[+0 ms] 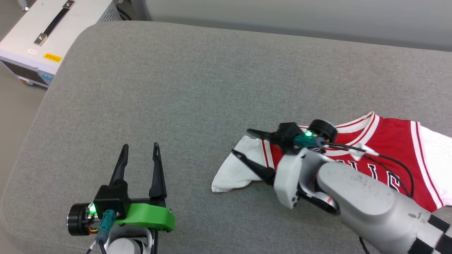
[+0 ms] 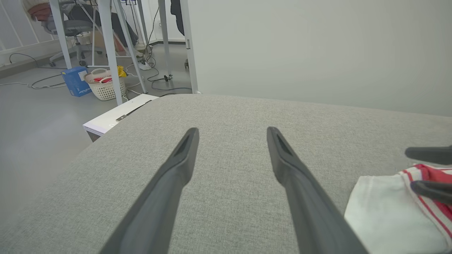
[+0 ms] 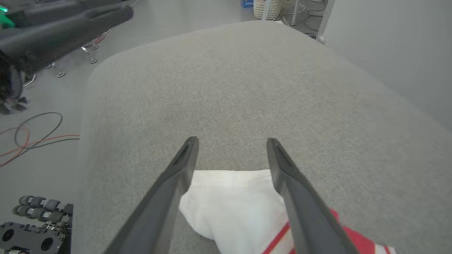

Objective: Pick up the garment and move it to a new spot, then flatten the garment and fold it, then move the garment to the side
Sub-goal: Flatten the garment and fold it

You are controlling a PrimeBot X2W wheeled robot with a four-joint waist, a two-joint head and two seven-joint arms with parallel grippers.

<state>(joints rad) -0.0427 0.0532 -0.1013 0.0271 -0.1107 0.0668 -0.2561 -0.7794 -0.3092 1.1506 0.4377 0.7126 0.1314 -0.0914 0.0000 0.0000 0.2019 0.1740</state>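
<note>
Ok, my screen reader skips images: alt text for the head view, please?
A red-and-white garment lies on a grey cushion, with the right gripper open over its white sleeve. The left gripper hovers open further left, apart from it.

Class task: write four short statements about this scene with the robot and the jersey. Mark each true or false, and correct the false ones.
1. The right claw is open over the jersey's white sleeve. True.
2. The left claw grips the jersey. False: it is open over bare cushion, apart from the jersey.
3. The jersey lies on the floor. False: it lies on the cushion.
4. A white box with a black handle stands beside the cushion. True.
</note>
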